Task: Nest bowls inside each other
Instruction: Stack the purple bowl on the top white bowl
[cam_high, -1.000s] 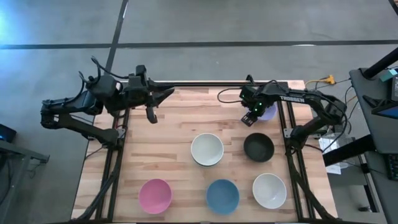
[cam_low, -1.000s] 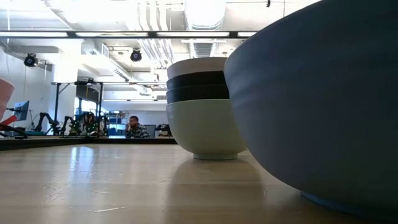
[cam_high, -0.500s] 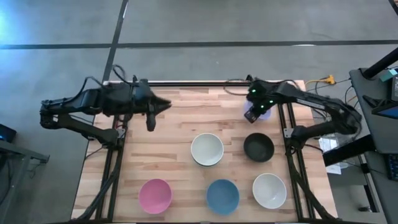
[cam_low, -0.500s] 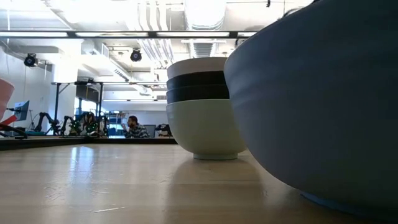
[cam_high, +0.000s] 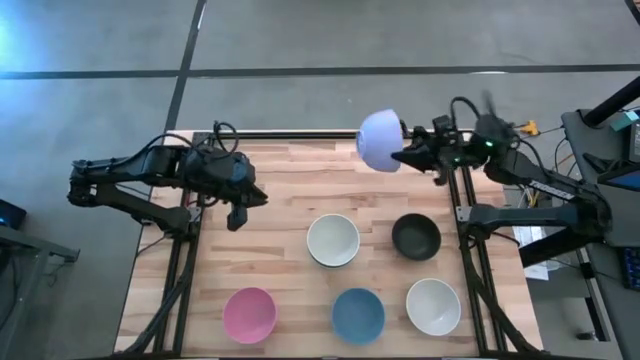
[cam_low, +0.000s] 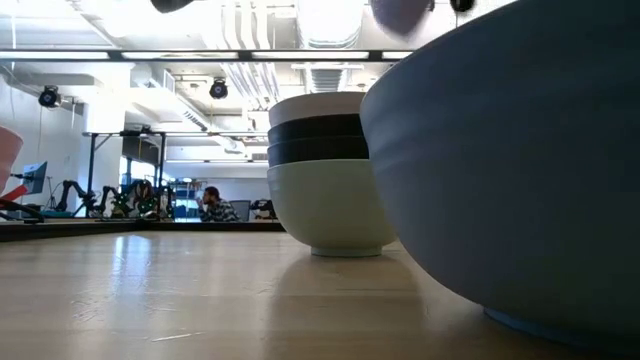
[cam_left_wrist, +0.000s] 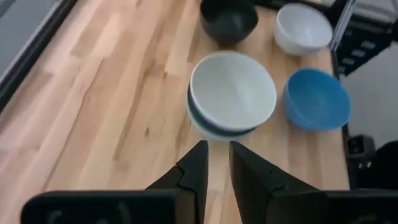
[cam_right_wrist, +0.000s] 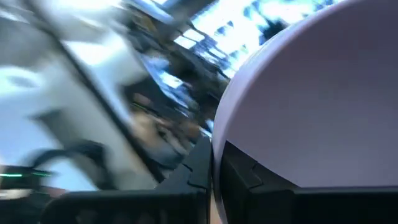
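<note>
Left gripper (cam_high: 237, 212): upper left of the high view, over the wooden table (cam_high: 280, 260) near its left rail. In the left wrist view its fingers (cam_left_wrist: 198, 165) stand close together with only a thin gap between them, nothing held.

Pink bowl (cam_high: 249, 314): lower left of the high view, upright on the table, alone, glossy pink inside.

White-topped stack (cam_high: 333, 240): centre of the high view. Seen from above, a white bowl, round and smooth. In the low view the stack (cam_low: 328, 170) shows a white bowl at the base, two dark bands above it and a white rim on top, all nested upright.

Blue bowl (cam_high: 358, 314): bottom centre of the high view, upright, apart from its neighbours. Its wall fills the right of the low view (cam_low: 520, 170).

Lavender bowl (cam_high: 380, 140): top centre-right of the high view, off the table surface, tilted so its pale rounded underside faces the camera. Plain, smooth plastic.

Right gripper (cam_high: 408, 155): top right of the high view, clamped on the lavender bowl's rim at the bowl's right side. In the right wrist view one finger (cam_right_wrist: 199, 165) lies against the bowl's wall.

Black bowl (cam_high: 415, 236): right of centre, upright, single, dark matte.

White bowl (cam_high: 433, 306): lower right of the high view, upright, single.
</note>
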